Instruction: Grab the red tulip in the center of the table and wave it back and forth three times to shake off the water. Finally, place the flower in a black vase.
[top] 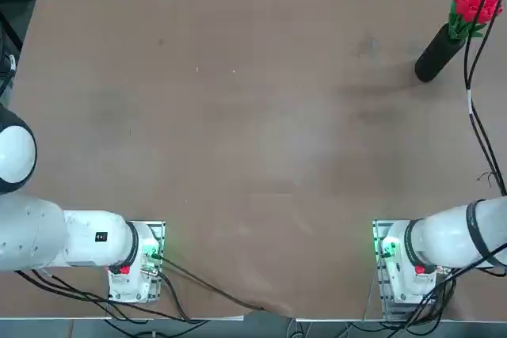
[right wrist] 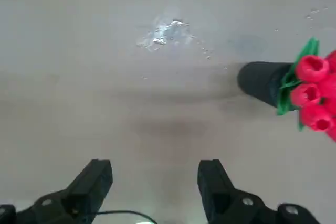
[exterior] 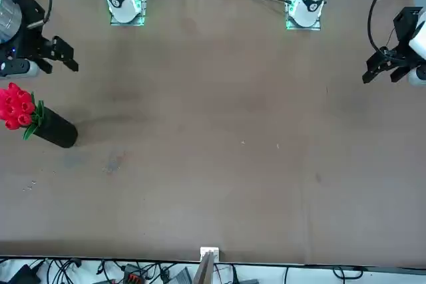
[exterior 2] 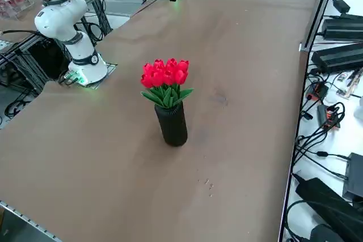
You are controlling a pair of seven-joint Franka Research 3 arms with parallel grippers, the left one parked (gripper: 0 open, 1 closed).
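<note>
— Where do your fingers (right wrist: 155,187) stand?

— The right gripper (exterior: 41,54) hangs spread wide and empty above the table (top: 238,140). Beyond it, the red tulip (exterior 2: 165,75) sits upright in the black vase (exterior 2: 172,124) at the far right corner.

— Any regrasp?

— You'd pinch just under the leaves; the stem probably bends, light and fragile.

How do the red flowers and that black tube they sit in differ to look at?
The red tulip is bright red with green leaves, while the black vase is plain matte black. The tulip is a bunch of small rounded blooms; the vase is one smooth cylinder. The tulip pokes out of the mouth, while the vase stands on the table. Both stand upright together near the table's corner, away from the open right gripper.
</note>
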